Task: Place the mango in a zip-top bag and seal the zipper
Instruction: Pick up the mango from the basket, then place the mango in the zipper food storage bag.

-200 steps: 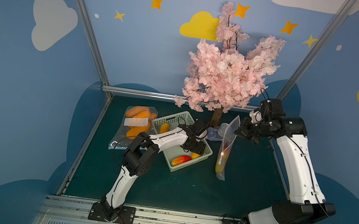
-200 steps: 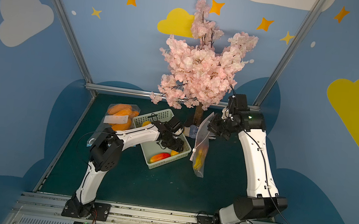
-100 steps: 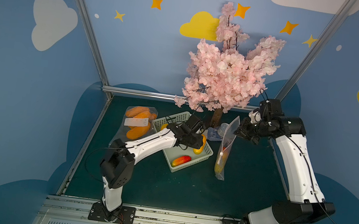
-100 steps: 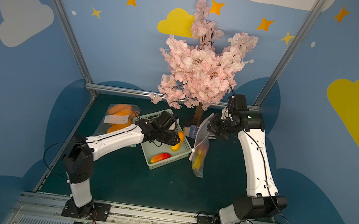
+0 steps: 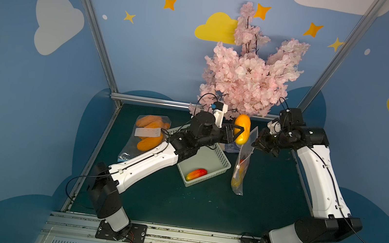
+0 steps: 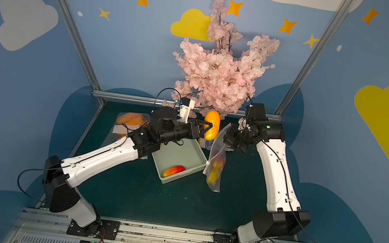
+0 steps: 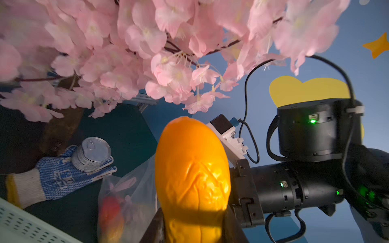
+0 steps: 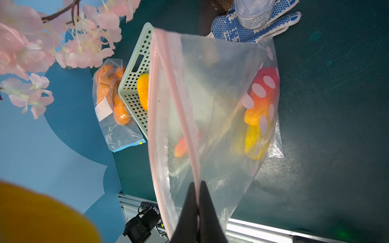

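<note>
Lifting: left gripper [image 5: 237, 133] clamps mango [image 5: 242, 129], now raised from basket [image 5: 206, 157].
Bag [image 5: 240, 174]: right gripper [image 5: 255, 144] pinches rim; insertion next.

Green table [image 5: 203, 205] carries basket [image 5: 206, 159], filled bag [image 5: 148, 134], glove [image 7: 59, 178] and tree [image 5: 245, 77].

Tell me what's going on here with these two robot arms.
The left gripper is shut on a yellow mango and holds it in the air beside the mouth of a zip-top bag. The right gripper pinches the bag's top edge, holding it upright with the zipper open. The bag already holds some fruit. A red and yellow mango lies in the basket, and another bag of orange fruit lies on the table.
</note>
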Controlling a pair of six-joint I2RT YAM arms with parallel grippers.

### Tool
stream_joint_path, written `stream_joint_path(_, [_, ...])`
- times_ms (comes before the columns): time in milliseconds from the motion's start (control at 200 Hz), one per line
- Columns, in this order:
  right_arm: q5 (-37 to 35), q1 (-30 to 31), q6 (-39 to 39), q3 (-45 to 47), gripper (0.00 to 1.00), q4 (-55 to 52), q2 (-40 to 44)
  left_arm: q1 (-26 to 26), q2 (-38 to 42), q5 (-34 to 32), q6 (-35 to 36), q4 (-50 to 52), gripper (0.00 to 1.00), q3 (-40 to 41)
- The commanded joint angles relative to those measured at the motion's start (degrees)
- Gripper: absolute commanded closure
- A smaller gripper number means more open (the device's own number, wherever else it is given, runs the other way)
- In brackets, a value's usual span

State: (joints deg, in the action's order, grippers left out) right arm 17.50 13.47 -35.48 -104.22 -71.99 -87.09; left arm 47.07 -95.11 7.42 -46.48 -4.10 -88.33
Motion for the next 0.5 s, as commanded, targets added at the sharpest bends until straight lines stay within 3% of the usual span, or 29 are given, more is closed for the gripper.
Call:
stream_joint_path(0, [1.04,0.44,0.84,-0.01,1.0,0.49,-0.1,0.61,-3.96,2.92,-4.93,-6.41,0.7,-2.34])
stream_joint_path(235, [1.04,0.53,0.69,-0.35,1.0,0.15,0.75,0.61,-7.67,2.05,-1.4,-2.42,0.71,-5.26])
stream_joint_path(496, [0.79,0.48,0.51,-2.24,1.0,-0.46,0.34,2.34,-7.38,-4.36,12.16,12.52,0.72,-6.38])
